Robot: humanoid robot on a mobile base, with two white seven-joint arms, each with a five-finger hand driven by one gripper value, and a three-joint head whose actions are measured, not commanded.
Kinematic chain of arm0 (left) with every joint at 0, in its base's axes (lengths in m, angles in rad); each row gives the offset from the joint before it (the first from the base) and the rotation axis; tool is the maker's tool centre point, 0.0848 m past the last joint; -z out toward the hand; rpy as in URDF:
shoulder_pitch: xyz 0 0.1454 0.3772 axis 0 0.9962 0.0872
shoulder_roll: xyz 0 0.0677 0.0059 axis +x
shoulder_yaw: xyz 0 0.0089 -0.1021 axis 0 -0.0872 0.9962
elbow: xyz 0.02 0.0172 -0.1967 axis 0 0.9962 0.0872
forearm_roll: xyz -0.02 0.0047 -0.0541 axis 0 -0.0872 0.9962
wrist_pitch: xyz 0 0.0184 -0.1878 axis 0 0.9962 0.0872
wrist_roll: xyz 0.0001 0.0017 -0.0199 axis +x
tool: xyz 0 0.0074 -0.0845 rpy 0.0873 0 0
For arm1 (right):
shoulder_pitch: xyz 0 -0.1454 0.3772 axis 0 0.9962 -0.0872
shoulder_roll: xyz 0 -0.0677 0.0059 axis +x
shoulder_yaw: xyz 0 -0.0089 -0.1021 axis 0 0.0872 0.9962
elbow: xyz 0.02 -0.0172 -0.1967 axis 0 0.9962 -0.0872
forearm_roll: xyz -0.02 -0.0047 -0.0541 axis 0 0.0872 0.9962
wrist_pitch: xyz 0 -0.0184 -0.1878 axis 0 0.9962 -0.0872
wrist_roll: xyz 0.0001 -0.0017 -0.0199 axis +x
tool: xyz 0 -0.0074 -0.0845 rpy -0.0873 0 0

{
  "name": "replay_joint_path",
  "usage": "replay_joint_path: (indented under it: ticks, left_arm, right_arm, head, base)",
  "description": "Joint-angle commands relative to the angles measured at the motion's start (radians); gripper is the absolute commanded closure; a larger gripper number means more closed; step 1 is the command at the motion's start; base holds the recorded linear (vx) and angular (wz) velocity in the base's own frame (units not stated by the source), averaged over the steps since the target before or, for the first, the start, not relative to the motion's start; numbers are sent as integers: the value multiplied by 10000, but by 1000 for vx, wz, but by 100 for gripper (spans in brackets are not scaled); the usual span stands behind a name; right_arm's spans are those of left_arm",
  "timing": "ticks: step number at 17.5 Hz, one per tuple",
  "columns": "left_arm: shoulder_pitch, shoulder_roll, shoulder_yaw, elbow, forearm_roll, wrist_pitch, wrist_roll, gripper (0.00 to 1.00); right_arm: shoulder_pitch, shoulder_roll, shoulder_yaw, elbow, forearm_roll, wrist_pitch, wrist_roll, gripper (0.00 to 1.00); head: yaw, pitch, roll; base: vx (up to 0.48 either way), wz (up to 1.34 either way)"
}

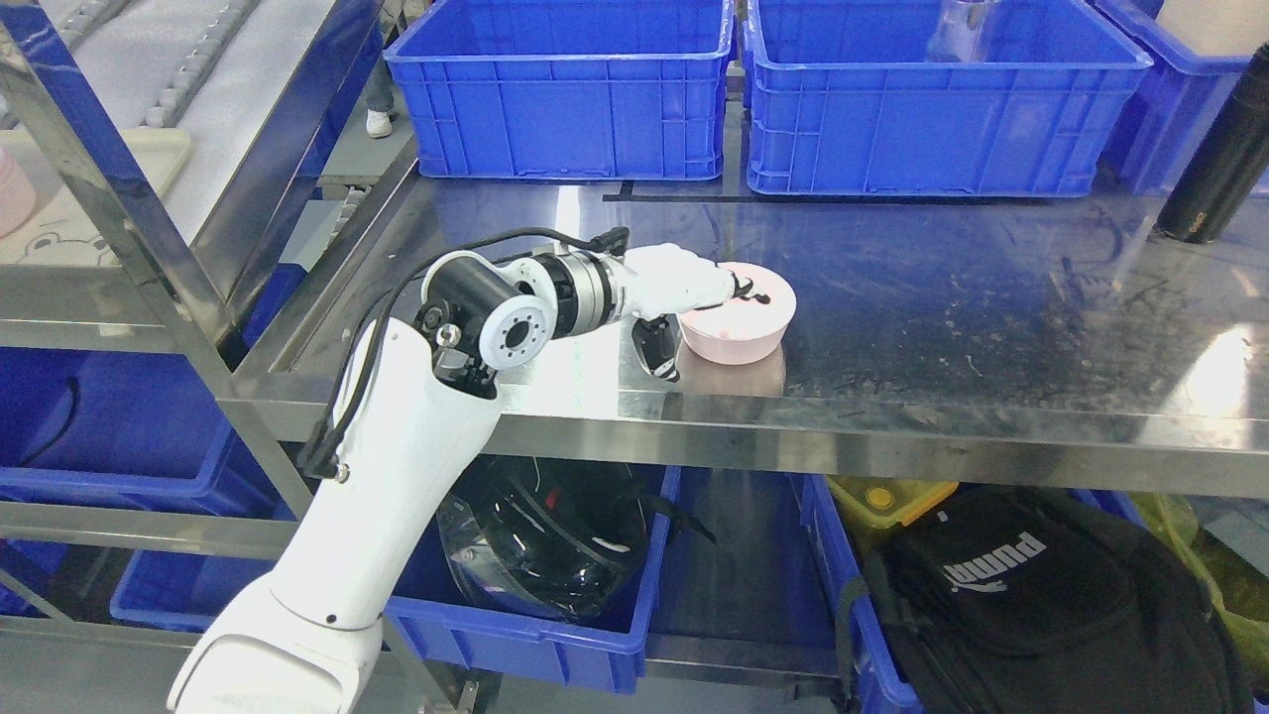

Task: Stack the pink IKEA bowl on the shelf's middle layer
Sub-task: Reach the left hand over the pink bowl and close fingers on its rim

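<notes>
Left arm: it enters from the lower left of the frame, white, with a black cable along it, and bends at the wrist toward the centre.
Left hand (684, 297): it is at the centre of the frame, on the left side of the pink bowl. The fingers (739, 288) go over the near-left rim into the bowl, and the thumb (656, 352) hangs down outside the wall, so the hand straddles the bowl's edge but does not grip it yet.
Pink bowl (744, 322): it stands upright on the steel shelf, in the centre of the frame, a little toward the front edge. Its reflection shows on the metal just below it.
Steel shelf (942, 327): a shiny metal surface across the middle of the frame, with scratches and dark marks on the right part.
Blue crates (565, 99): two large ones stand side by side at the back of the shelf, in the upper part of the frame; a third shows partly at the upper right corner.
Black cylinder (1219, 149): it is tilted at the upper right edge, well apart from the bowl.
Lower level: a black helmet (555, 535) lies in a blue bin at the lower centre, and a black bag (1031, 595) is at the lower right.
</notes>
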Motion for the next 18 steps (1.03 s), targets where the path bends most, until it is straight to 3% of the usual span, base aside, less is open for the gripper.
replay_joint_path:
  ticks: [1,7,18]
  left_arm:
    - [-310,-947,-543,1231,-707,-33,-83,20]
    - [-1232,-947,-374,2212,-984,-49,346,26]
    - [-1248,-947,-543,3364,-968,-141,607,36]
  right_arm:
    - [215,-175,0,-175,0,4,7,0]
    - [215,-175,0,-175,0,4,7,0]
    - [215,-175,0,-175,0,4,7,0]
  head:
    - [0,0,0]
    - [0,-2,0]
    - [0,-2,0]
  base:
    - [0,0]
    - [0,0]
    - [0,0]
